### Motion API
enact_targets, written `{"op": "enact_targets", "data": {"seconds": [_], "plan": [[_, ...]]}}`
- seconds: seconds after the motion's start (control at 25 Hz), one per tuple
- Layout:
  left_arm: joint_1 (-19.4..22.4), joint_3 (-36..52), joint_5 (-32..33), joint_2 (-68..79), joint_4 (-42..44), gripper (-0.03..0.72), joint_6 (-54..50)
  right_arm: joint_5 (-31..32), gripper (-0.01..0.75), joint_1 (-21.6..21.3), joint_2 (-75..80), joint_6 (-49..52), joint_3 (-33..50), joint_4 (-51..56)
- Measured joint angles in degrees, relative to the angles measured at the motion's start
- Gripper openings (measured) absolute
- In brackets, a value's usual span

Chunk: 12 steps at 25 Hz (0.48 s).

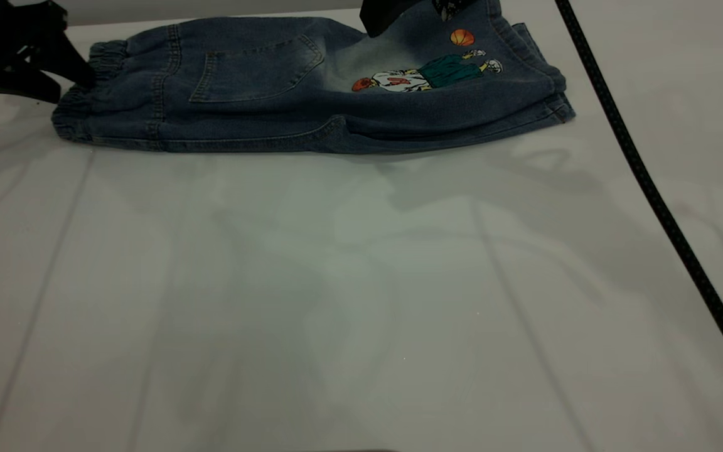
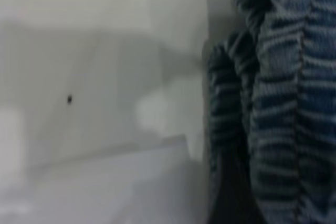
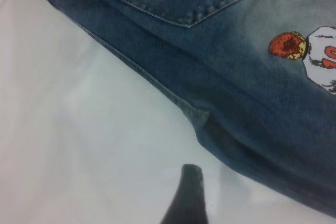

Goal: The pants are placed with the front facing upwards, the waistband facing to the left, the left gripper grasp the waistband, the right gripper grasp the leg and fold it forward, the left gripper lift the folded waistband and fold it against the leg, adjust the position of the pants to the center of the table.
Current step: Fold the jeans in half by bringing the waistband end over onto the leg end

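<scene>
While its black claw reaches in from the waistband end, the left gripper (image 1: 82,75) has its tip right at the waistband (image 1: 95,66); whether it is clamped on the ruffled denim or only touching cannot be told. The right gripper (image 1: 386,16) hangs above the leg (image 1: 462,81), at the far edge of the pants (image 1: 311,88), and its grip cannot be told either. One dark fingertip (image 3: 186,198) shows over the table (image 1: 336,301) just beside the folded edge of the pants. Folded lengthwise, the pants lie back side up, patch pocket (image 1: 255,69) and basketball-player print (image 1: 430,72) showing. A black braided cable (image 1: 650,188) crosses the table beyond the leg hem.
</scene>
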Motion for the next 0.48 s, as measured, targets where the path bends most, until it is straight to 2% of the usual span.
{"op": "enact_targets", "data": {"seconds": [0.36,0.48], "plan": [[-0.69,-3.85,-0.67,5.02,-4.25,0.406,0.97,-1.17,0.581,0.0,0.0,-0.05,0.0,0.85],[-1.15,-4.04,-0.67,5.76,-8.02,0.361,2.77,-4.45,0.581,0.0,0.0,-0.89,0.0,2.66]]}}
